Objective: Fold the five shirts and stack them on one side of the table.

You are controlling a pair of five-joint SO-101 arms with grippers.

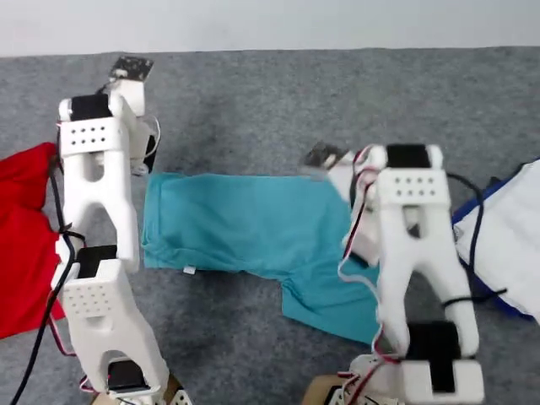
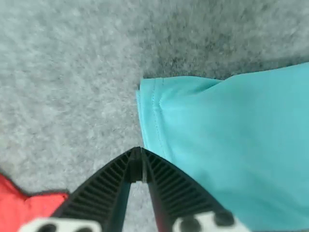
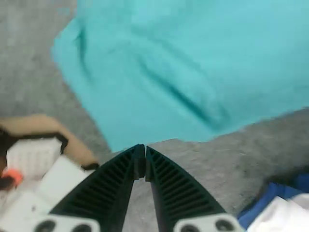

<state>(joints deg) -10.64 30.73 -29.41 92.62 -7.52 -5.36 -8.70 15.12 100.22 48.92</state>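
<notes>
My left pincer [image 2: 140, 157] and right pincer [image 3: 141, 152] hang closed, empty, beside a teal fabric shirt [image 1: 253, 224] on the grey desk [image 1: 253, 101].

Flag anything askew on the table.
The teal shirt lies unevenly: a flap juts out toward the arms' bases, past its otherwise straight near edge. A small white tag pokes out along that edge too. Nothing looks spilled or damaged.

A robot lab bench: grey felt-covered table [image 1: 253, 101], plain white wall [image 1: 253, 21].
</notes>
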